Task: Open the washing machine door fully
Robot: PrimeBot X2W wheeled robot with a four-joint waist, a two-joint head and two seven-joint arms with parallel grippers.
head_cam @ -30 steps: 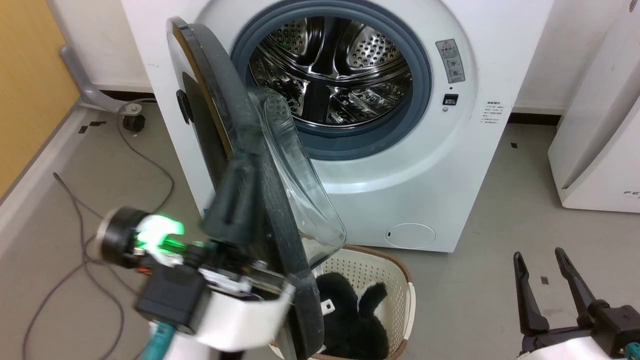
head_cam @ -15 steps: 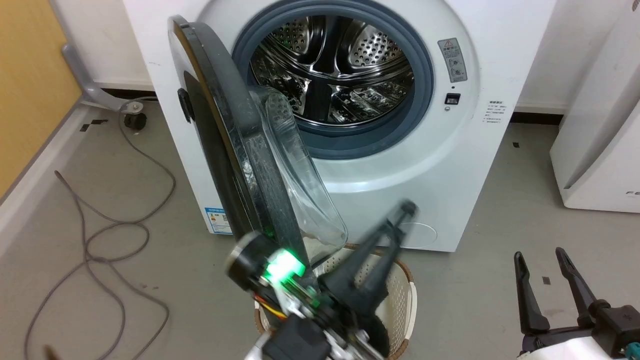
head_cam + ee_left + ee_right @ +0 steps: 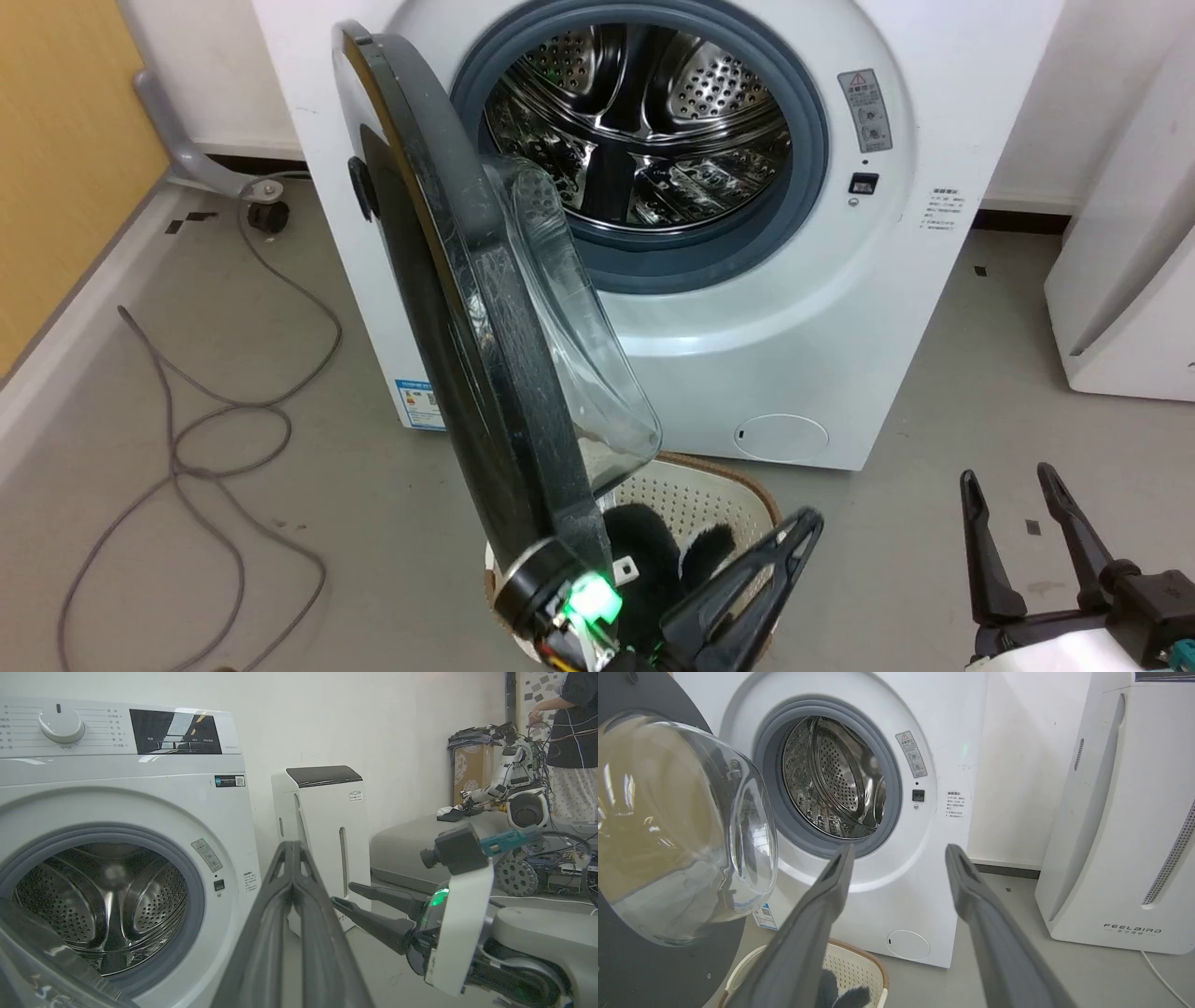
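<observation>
One white washing machine (image 3: 803, 308) dominated my feeds, its steel drum (image 3: 644, 121) bare inside the grey rubber ring (image 3: 808, 159). To the machine's right stood the white FEELBIRD appliance (image 3: 1111, 826). The washing machine door (image 3: 448, 308) hung swung out from the machine's left side. It jutted roughly square to the machine's front, edge-on to my head camera, its clear glass bowl (image 3: 579, 355) facing across the opening. A pale laundry basket (image 3: 695, 499) sat on the floor directly in front of the machine, under the door's lower edge, with a dark furry item (image 3: 644, 551) inside. My left gripper (image 3: 805, 527) hovered over that basket, in front of the machine, fingers pressed together on nothing. I could not tell whether its wrist touched the door. My right gripper (image 3: 1005, 474) hung in front of the machine's right corner, well apart from the door, fingers spread and empty. A grey cable (image 3: 187, 439) looped on the floor off the machine's left side, near the small blue label (image 3: 417, 403) low on the machine.
</observation>
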